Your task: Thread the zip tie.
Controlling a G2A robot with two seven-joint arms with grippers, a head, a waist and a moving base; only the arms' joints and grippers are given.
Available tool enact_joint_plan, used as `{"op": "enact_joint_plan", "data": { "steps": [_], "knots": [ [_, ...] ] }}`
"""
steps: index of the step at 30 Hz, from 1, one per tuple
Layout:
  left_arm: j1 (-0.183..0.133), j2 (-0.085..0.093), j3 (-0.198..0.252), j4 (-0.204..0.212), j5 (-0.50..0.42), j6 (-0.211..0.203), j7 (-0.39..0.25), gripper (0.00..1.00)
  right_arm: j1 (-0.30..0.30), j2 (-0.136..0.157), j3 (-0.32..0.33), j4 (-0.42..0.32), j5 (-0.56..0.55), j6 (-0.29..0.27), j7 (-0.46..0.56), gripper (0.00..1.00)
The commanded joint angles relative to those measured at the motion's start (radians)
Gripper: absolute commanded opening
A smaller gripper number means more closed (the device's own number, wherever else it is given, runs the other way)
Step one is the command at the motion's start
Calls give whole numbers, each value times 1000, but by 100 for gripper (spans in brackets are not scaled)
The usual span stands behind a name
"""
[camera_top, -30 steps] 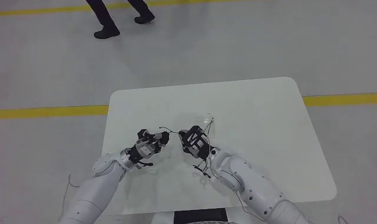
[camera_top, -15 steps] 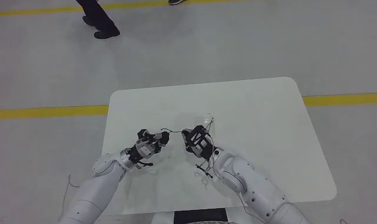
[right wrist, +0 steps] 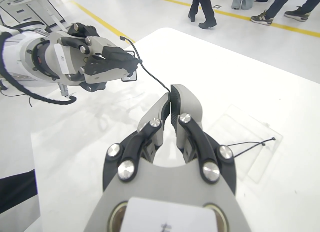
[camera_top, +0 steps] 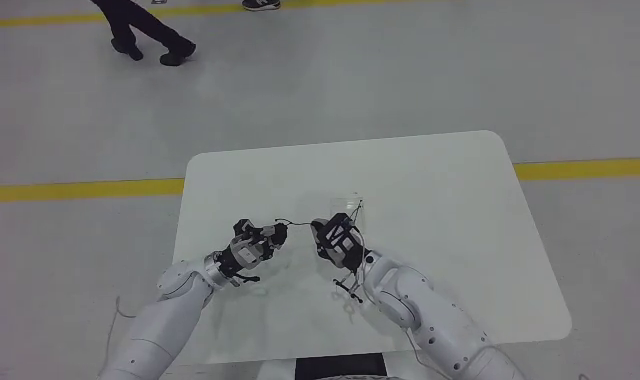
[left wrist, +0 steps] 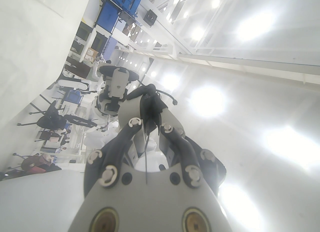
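In the middle of the right wrist view, the right gripper (right wrist: 170,96) has its two pads pressed together on one end of the black zip tie (right wrist: 153,77). At the upper left, the left gripper (right wrist: 137,64) is clamped on a second tie close to its small head, and the first tie's strap hangs as a slack curve between them above the white table (right wrist: 225,67). I judge that each arm holds its own tie so that the right one's strap can be drawn through the head at the left gripper. Another tie (right wrist: 250,146) lies on a clear tray (right wrist: 240,128) at the right.
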Motion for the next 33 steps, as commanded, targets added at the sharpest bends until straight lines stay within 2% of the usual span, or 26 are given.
{"op": "enact_joint_plan", "data": {
  "steps": [1, 33],
  "knots": [
    [0, 0, 0, 0, 0, 0, 0, 0, -2, 0, 1, -2, 0, 2, 1, 0],
    [0, 0, 0, 0, 0, 0, 0, 0, -51, 5, 21, -23, -16, 25, -30, 0]
  ]
}}
